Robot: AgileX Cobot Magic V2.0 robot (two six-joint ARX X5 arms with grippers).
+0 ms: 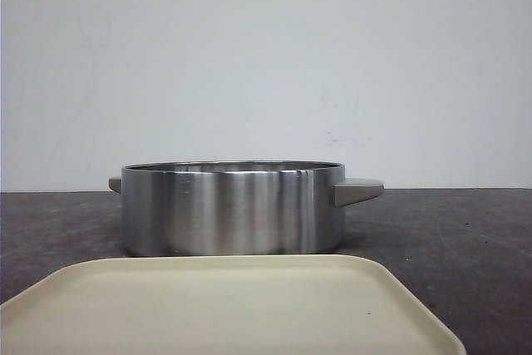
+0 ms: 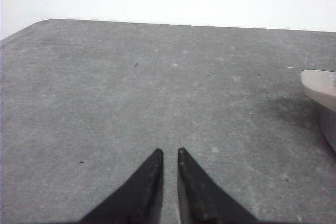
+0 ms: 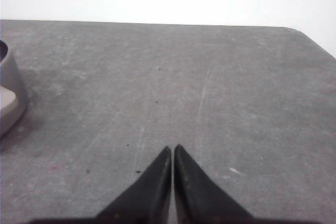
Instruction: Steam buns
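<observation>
Looking for the buns gets you nowhere yet: none show in any view, so you cannot tell where they lie. Judging by the task alone, steamed buns should be light, soft and easily dented, with a slick skin, so you would want to cup each one low around its sides with a gentle squeeze instead of pinching the crown.

Your left gripper (image 2: 170, 151) hovers over bare grey table (image 2: 157, 87) with its fingertips nearly together, a thin gap between them and nothing held. Your right gripper (image 3: 172, 147) has its tips pressed closed, also holding nothing.

Off to the right of the left gripper's tips you see one pale handle (image 2: 317, 85) of the steel pot (image 1: 233, 209); off to the left of the right gripper's tips its other handle (image 3: 9, 103) shows. So the pot sits between your two tools. From the front its rim is at eye level, so what is inside is hidden. A cream tray (image 1: 224, 305) lies just in front of the pot, and its visible surface carries nothing
</observation>
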